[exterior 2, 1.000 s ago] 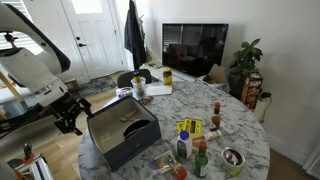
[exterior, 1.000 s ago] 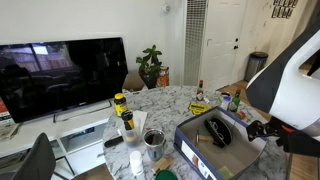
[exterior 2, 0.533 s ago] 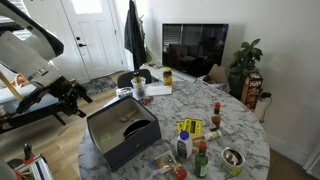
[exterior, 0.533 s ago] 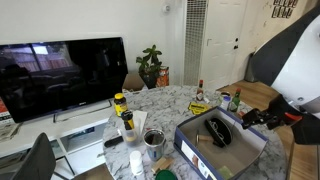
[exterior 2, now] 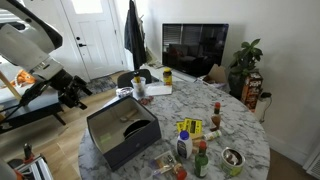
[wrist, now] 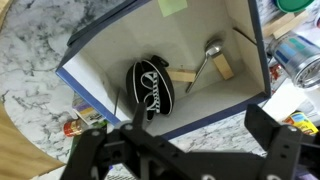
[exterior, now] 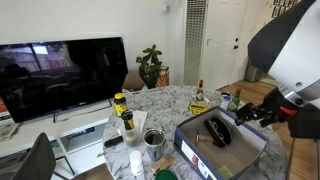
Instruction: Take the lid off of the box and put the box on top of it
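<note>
Just off the box, pincer aloft, jaws wide apart.

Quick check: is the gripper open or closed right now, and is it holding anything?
Gripper: open, holding nothing, not touching the box.

slate-blue box, marbled grey-white table

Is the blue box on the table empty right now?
Not empty: the box is open-topped, and the wrist view shows a black object, a metal spoon and wooden blocks lying on its floor.
</note>
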Tool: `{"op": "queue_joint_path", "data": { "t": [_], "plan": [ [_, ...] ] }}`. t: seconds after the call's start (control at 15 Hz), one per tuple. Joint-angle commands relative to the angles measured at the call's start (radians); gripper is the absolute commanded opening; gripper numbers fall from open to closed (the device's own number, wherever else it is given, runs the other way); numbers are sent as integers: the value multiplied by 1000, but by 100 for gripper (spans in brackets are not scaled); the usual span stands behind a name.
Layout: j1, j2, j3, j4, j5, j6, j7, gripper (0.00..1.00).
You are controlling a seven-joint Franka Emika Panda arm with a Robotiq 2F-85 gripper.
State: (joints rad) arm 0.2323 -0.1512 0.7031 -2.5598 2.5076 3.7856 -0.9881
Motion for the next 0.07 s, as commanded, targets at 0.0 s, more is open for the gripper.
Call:
{"op": "queue_joint_path", "data": {
  "t": [0.0],
  "plan": [
    [3,0,-2,0,0,0,0,100]
  ]
}}
